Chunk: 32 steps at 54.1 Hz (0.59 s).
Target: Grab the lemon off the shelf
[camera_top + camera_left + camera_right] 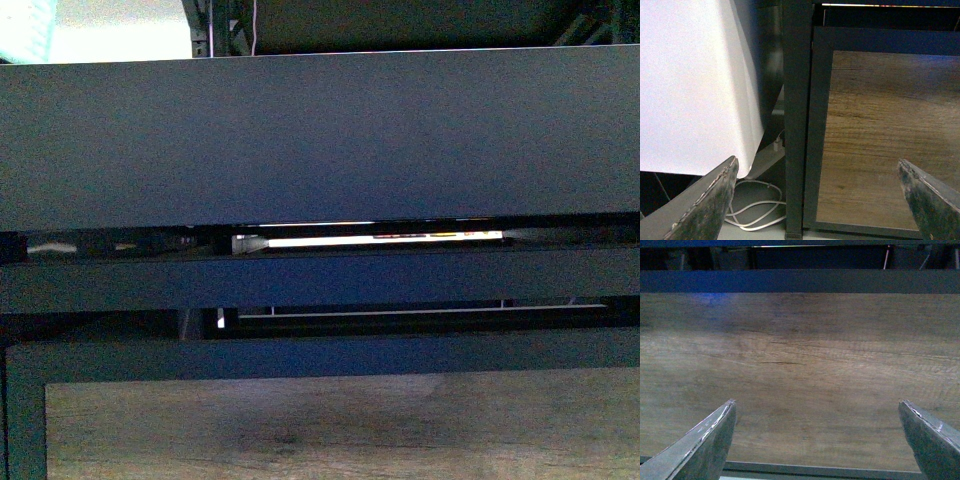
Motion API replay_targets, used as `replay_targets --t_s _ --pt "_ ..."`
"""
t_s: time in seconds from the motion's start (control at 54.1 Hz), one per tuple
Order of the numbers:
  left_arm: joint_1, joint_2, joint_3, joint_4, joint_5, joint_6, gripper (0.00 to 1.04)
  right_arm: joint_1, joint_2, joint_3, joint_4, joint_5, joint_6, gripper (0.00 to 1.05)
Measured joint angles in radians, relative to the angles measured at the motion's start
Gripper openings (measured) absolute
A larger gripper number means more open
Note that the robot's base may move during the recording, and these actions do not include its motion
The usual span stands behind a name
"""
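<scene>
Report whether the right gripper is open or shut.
Open. In the right wrist view the right gripper has its fingers spread wide, with only the wood panel showing between them.

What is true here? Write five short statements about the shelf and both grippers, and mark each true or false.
1. The shelf fills most of the front view. True.
2. The left gripper and the right gripper are both open and empty. True.
3. A lemon lies in plain sight on a tray. False: no lemon is visible in any view.
4. The right gripper faces the wood-grain panel. True.
5. A red cable lies by the shelf's post. False: the cable is white.
</scene>
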Motion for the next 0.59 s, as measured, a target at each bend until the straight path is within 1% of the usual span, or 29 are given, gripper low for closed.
replay_targets --t_s 0.591 --pt "0.0 0.0 0.0 0.0 0.0 0.0 0.97 0.0 -0.001 0.0 0.0 0.0 0.0 0.97"
